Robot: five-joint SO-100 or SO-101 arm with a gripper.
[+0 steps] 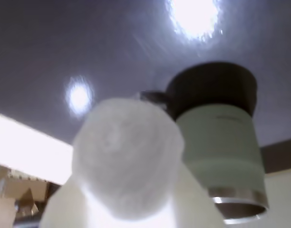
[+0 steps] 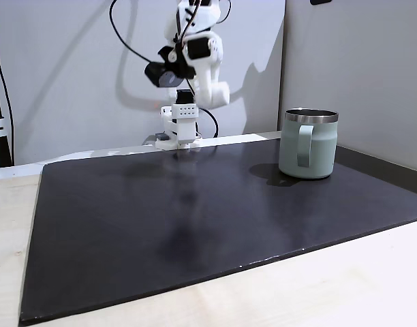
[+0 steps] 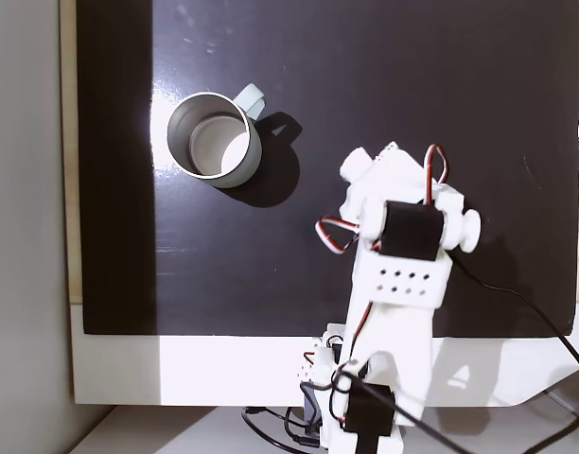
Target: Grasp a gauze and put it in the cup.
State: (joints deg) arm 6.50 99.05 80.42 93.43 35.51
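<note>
In my wrist view the gauze (image 1: 126,156) sits at the left and centre, a soft white roll pinched between the pale fingers (image 1: 64,209) of my end effector (image 1: 124,209), which is closed on it just enough to press its sides; I judge the grip is kept that light because the roll is soft and would crush or slip under a harder squeeze. To the right of it in the same view stands the cup (image 1: 221,142), pale green with a steel rim, seen upside down because the camera rides inverted on my wrist. In a fixed view from the front, my arm (image 2: 191,58) is raised at the left over the back of the black mat (image 2: 161,225), and the cup (image 2: 308,144) stands upright well to the right with its handle (image 2: 303,145) facing the camera. I carry the roll high, I think, so it can pass over the rim instead of knocking the wall. In a fixed view from above, the cup (image 3: 214,140) is at the upper left, its mouth open and holding nothing, and my arm (image 3: 403,246) reaches over the mat to the right of it, well apart. The drop is not yet made; I must swing toward the cup before letting go.
</note>
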